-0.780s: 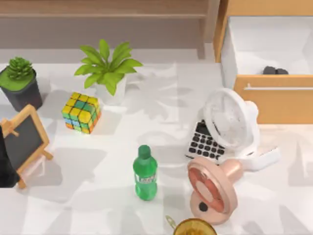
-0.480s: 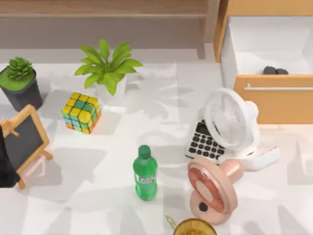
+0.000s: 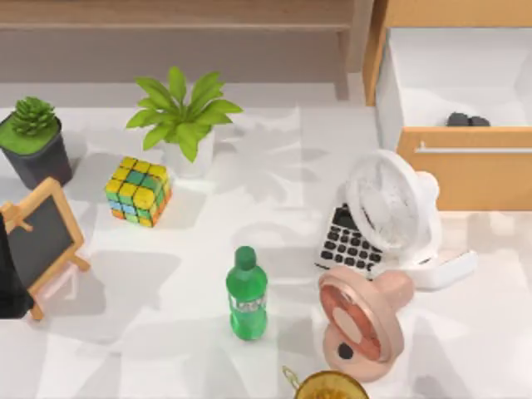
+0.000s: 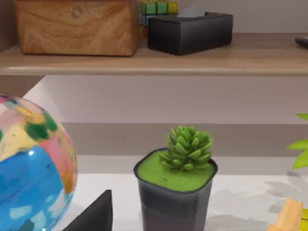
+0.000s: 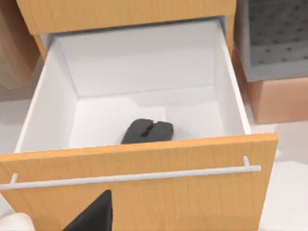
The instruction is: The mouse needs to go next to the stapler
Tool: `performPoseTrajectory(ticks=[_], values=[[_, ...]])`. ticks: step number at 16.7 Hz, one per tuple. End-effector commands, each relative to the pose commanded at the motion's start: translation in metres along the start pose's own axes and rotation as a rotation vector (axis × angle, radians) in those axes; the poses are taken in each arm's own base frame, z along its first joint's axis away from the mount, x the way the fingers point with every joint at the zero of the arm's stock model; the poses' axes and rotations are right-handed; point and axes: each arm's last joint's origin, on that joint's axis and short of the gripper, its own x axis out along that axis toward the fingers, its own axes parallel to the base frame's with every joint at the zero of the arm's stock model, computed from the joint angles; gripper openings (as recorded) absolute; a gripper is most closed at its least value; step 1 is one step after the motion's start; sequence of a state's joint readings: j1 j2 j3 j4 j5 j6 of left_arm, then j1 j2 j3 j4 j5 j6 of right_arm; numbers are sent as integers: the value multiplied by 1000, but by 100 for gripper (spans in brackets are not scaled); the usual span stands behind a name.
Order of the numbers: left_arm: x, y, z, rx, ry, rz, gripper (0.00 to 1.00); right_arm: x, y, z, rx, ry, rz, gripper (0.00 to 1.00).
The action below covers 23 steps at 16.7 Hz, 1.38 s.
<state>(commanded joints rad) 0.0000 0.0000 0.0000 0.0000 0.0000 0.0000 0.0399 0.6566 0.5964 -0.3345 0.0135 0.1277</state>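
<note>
Your biggest obstacle is the open wooden drawer (image 5: pixel 144 183): its tall front panel with the thin metal rail handle (image 5: pixel 134 177) stands between your right arm's camera and the mouse (image 5: pixel 147 131), so a shallow reach would likely clip the panel's top edge. You would need to come in from above. A dark fingertip of the right gripper shows at the edge of the right wrist view, too little to tell whether the jaws stand wide or narrow; the same holds for the left gripper's dark tip beside the succulent pot (image 4: pixel 175 192).

The drawer's white walls are smooth and well clear of the mouse on both sides, leaving ample room for open jaws.

Outside the drawer, the white fan (image 3: pixel 391 208) and the pink fan (image 3: pixel 362 320) stand upright on narrow bases near the calculator (image 3: pixel 349 241); I judge a low carry over the table could topple them.

The mouse itself lies on the drawer floor, near the front panel. It is low, rounded, matte black, and likely to slip out of a shallow pinch.

I cannot make out a stapler, so your drop spot is unsettled.
</note>
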Motion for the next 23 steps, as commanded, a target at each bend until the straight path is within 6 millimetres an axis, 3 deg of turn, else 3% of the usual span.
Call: performPoseTrajectory(ticks=[4,9,12,16,19,23], values=[[0,0,0,0,0,0,100,61,16,61,56,274,-28,100],[0,0,0,0,0,0,100,164,38,93,109,576,-87,100],[0,0,0,0,0,0,100,229,50,86,128,737,-132,100],[0,0,0,0,0,0,100,297,62,54,140,920,-195,100],[0,0,0,0,0,0,100,329,64,30,151,1016,-239,100],[0,0,0,0,0,0,100,344,64,19,164,1046,-259,100]])
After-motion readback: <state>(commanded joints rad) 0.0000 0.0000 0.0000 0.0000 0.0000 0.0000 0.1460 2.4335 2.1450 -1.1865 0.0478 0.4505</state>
